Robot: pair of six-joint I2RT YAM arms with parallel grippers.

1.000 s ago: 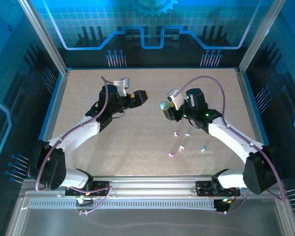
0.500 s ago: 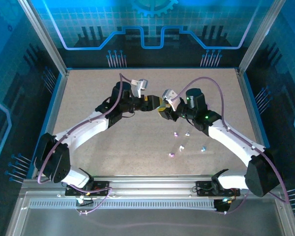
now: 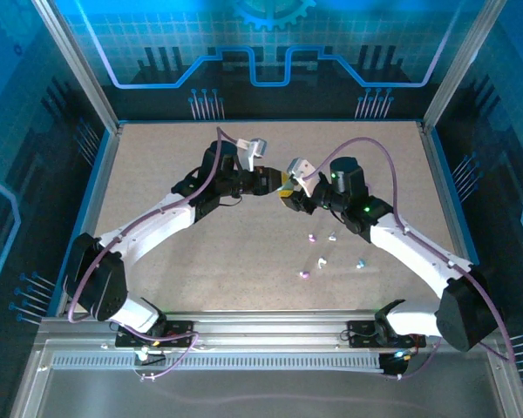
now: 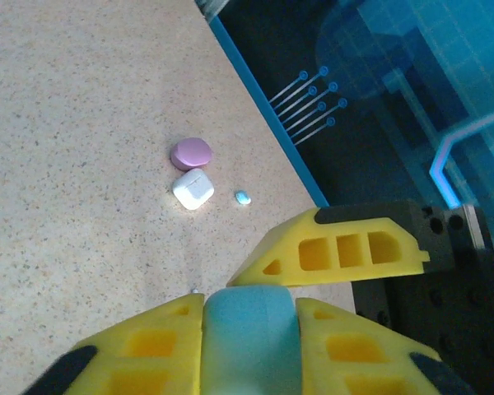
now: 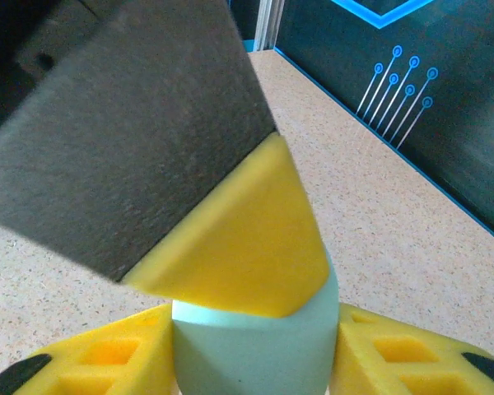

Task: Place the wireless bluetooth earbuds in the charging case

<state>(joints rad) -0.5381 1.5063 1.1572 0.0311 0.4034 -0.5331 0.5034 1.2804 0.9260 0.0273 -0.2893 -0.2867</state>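
Five tiny earbuds (image 3: 321, 262), pinkish-purple, white and light blue, lay loose on the table (image 3: 200, 261) near the right arm, while the smooth pale-mint charging case (image 5: 255, 346) hung over mid-table, clamped by the left gripper (image 4: 249, 311) and also pinched by the right gripper (image 5: 255, 333), presumably braced for opening.

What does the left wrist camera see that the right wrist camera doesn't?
Left wrist view: a pink case, a white case and a tiny blue earbud on the table. Right wrist view: the left gripper's dark body from outside, one yellow finger across the pale teal case. Both: that case between yellow fingers, and blue pin marks.
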